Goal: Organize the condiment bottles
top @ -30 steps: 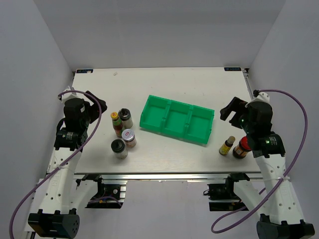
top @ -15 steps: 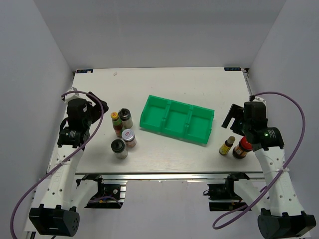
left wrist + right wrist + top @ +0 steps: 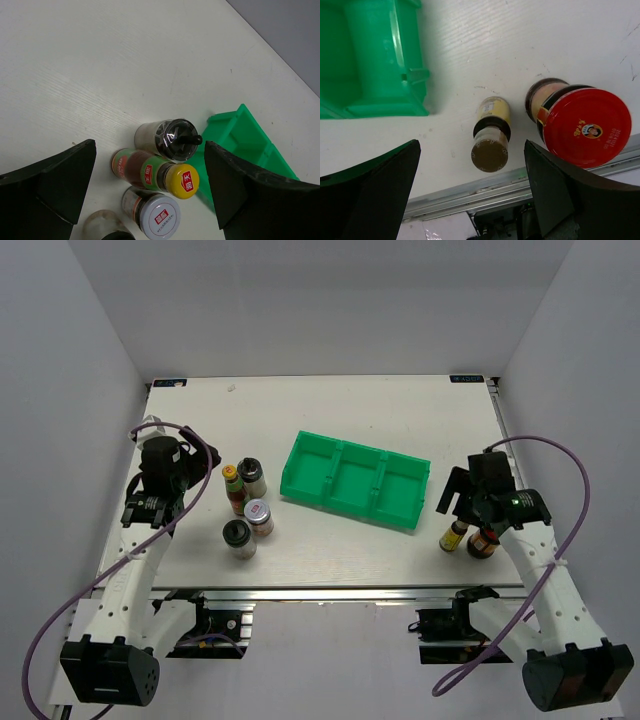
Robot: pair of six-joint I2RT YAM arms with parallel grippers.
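White tabletop boxed in by grey walls, with the green tray [image 3: 355, 480] sitting at an angle mid-table.

Heads up on the bits you can't see well. From overhead, your right gripper [image 3: 471, 143] hangs close by the gold-capped slim bottle [image 3: 491, 137] and the red-lidded jar [image 3: 580, 125]. The arm overlaps part of the jar there, and you can't tell how the jaws stand. The right wrist cam sorts that out. Its fingers are spread wide with nothing gripped, and bottle and jar stand just beside each other near the table's front edge, off the tray's right end. Most of the jar's glass hides under its own lid.

Your left gripper [image 3: 150, 145] is spread wide too, holding nothing. From above it's left of the cluster and apart from it. Its own cam frames the black-capped shaker [image 3: 167, 140], yellow-capped slim bottle [image 3: 160, 175] and silver-lidded jar [image 3: 152, 215], all bunched close left of the tray. The second shaker [image 3: 239, 538] is cut off at the bottom of that wrist view, just a bit of glass. Only the overhead shows it whole, nearest the front edge.

Labels are too small to read from above. The wrist cams show print on the caps, but I can't read it.
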